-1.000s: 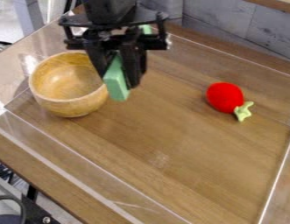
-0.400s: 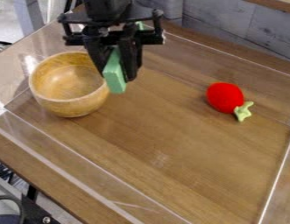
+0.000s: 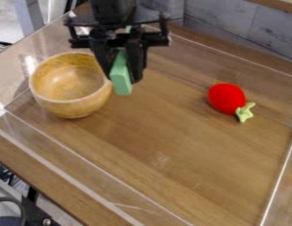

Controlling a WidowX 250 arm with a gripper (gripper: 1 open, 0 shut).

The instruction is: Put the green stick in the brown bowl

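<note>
Light-brown, round and thick-walled, the wooden bowl [image 3: 71, 84] sits just left of the black gripper [image 3: 120, 69], whose jaws are clamped on the flat light-green stick [image 3: 120, 74], hanging nearly upright beside the bowl's right rim.

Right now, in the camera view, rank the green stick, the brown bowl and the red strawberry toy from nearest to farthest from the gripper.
1. green stick: clamped in the gripper, hanging below it.
2. brown bowl: just left of the gripper, on the table.
3. red strawberry toy: far off to the right.
</note>
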